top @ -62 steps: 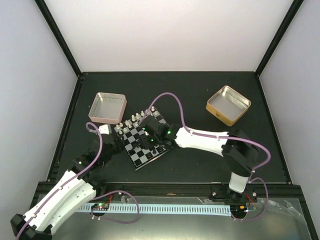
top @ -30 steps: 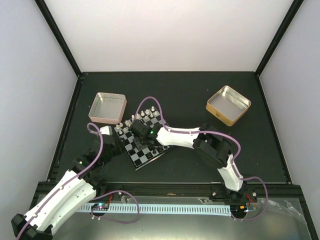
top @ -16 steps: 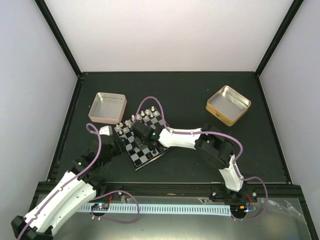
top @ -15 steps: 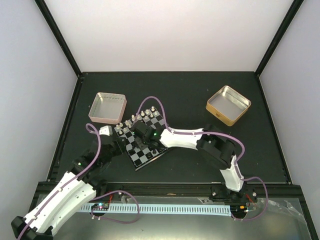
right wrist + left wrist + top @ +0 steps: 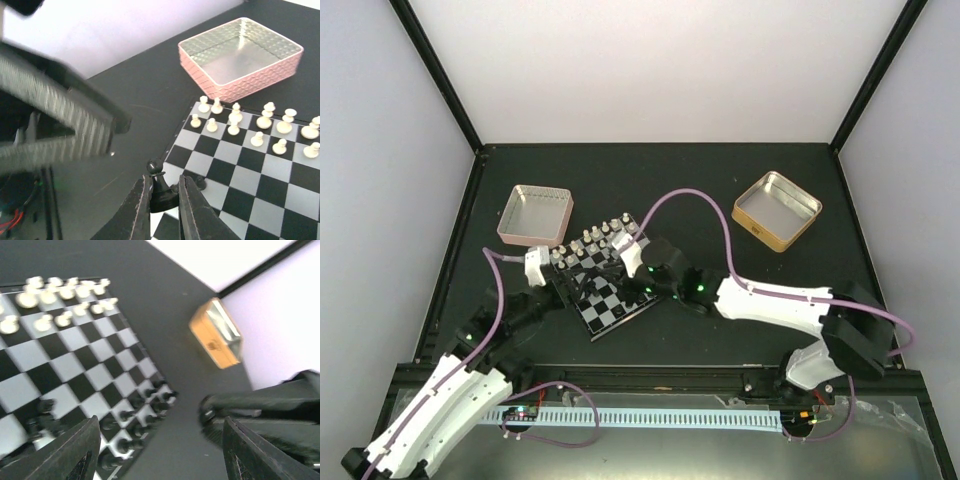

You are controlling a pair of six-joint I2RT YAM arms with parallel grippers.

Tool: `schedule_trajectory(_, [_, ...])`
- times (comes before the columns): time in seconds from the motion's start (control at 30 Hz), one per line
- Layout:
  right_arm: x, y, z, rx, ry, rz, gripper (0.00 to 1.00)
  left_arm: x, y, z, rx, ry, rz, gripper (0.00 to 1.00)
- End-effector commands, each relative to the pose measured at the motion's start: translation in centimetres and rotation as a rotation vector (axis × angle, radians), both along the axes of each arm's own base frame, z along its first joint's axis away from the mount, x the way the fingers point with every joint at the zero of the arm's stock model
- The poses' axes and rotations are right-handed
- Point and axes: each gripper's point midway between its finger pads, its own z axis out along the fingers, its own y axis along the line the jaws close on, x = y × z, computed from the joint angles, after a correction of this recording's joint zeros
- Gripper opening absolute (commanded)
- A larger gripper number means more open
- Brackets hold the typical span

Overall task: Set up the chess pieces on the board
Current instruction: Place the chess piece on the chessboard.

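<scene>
While the right gripper [image 5: 163, 186] is pinched on a black pawn-like piece [image 5: 155, 166], that piece is held up above the board [image 5: 248, 178], well apart from the white men [image 5: 257, 122]. The left gripper [image 5: 160, 421] stands wide and holds nothing, close beside the board.

Risks:
- An off-centre release could topple the piece into the black men [image 5: 150, 418].
- Both arms crowd the board, so a bump could shove it.
</scene>
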Motion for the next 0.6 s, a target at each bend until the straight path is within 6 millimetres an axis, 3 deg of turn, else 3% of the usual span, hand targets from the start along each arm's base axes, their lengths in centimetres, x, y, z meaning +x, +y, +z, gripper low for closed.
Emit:
schedule_trajectory(0.0, [-2.5, -0.3, 3.4, 0.154, -0.099, 0.151, 0.10, -1.6, -2.6, 6.7, -0.168, -0.138, -0.171, 0.68])
schedule_trajectory(0.1, [-3.6, -1.2, 4.5, 0.213, -0.128, 0.181, 0.10, -2.2, -3.3, 7.7, -0.198, -0.161, -0.226, 0.67])
schedule_trajectory(0.3, [-4.8, -1.9, 6.7, 0.291, -0.162, 0.222, 0.10, -2.8, -5.0, 7.4, -0.229, -0.125, -0.330, 0.54])
schedule_trajectory(0.4, [-4.8, -1.8, 6.7, 0.297, -0.161, 0.222, 0.10, -3.1, -5.2, 8.2, -0.248, -0.149, -0.351, 0.50])
schedule_trajectory(0.57, [-4.6, -1.8, 6.9, 0.309, -0.157, 0.210, 0.10, -3.4, -5.6, 8.2, -0.260, -0.144, -0.381, 0.34])
